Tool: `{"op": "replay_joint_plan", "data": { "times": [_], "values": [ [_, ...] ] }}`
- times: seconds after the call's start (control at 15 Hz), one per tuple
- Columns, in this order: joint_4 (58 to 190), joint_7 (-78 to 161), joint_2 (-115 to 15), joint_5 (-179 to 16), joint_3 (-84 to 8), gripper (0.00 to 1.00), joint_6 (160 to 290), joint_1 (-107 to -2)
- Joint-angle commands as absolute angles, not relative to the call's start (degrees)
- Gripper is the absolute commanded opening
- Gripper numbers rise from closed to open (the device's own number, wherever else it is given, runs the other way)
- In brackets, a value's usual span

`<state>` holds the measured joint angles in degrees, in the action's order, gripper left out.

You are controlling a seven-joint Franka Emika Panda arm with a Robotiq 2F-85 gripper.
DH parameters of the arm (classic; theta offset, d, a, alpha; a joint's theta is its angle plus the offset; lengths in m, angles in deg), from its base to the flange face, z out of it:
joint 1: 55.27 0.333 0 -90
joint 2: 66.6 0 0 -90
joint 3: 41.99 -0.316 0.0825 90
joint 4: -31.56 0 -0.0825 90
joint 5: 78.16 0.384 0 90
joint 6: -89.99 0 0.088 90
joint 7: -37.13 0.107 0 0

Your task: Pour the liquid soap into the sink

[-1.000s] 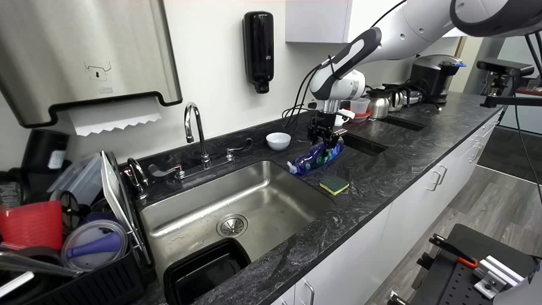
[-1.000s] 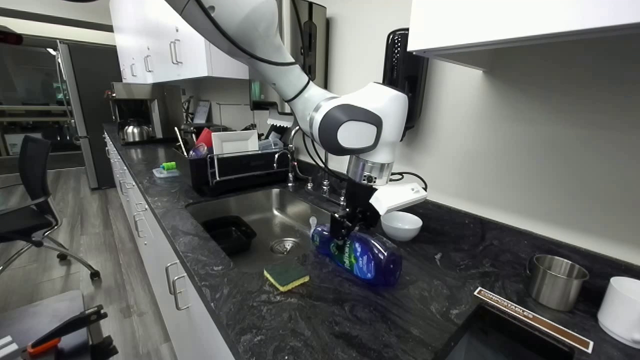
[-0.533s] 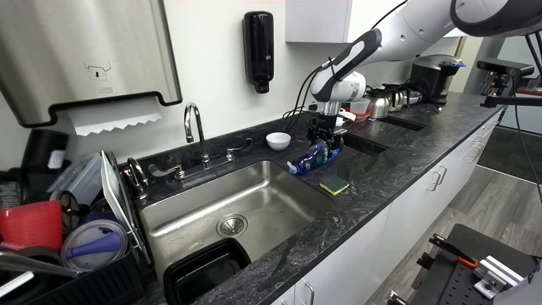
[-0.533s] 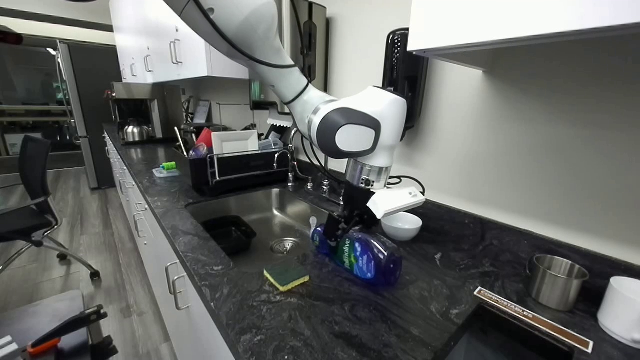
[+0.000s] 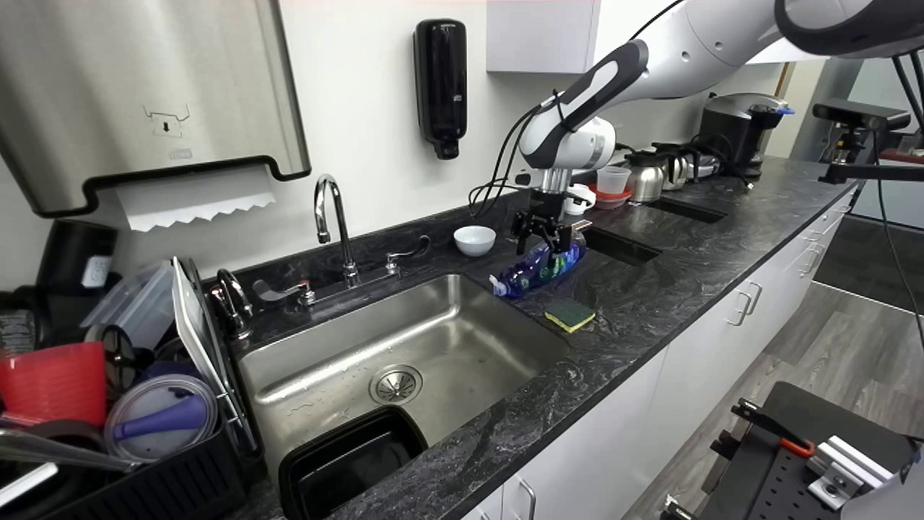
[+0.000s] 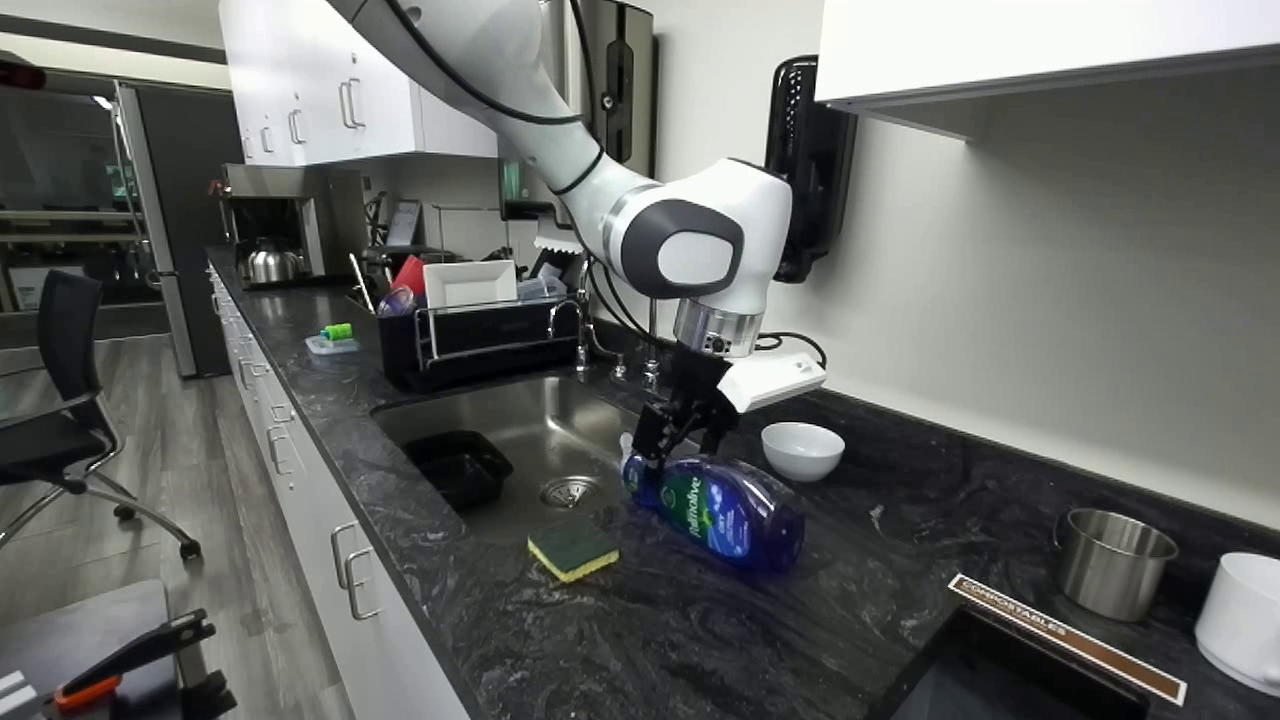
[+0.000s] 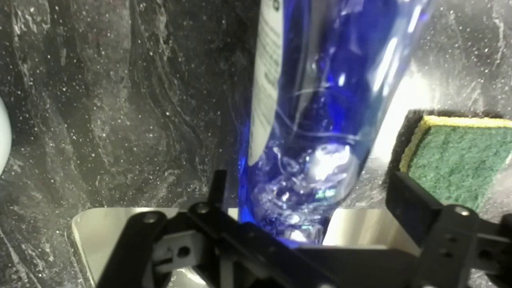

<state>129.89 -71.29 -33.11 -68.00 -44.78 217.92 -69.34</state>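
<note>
The liquid soap, a clear bottle of blue liquid, lies on its side on the dark counter in both exterior views, its pale cap pointing at the sink. My gripper is over the bottle's neck end. In the wrist view the jaws of the gripper stand wide open, one finger on each side of the bottle, with a gap showing on both sides. Nothing is gripped. The cap is hidden behind the gripper there. A steel strip of the sink shows beneath the fingers.
A green-yellow sponge lies close to the bottle, and a white bowl sits near the wall. Behind the sink rises the faucet. In the basin is a black tub. A metal cup stands beside a counter opening.
The jaws have spread wider. My gripper has shifted from the bottle's middle toward its cap end and slightly upward. The bottle lies in the same place.
</note>
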Motion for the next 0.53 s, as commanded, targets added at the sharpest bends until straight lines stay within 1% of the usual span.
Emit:
{"op": "replay_joint_plan", "data": {
  "times": [0.0,0.47],
  "values": [
    [131.2,-70.9,-34.3,-68.4,-45.1,1.0,217.2,-69.0],
    [131.0,-68.4,-33.3,-69.4,-45.1,1.0,216.8,-66.3]
  ]
}}
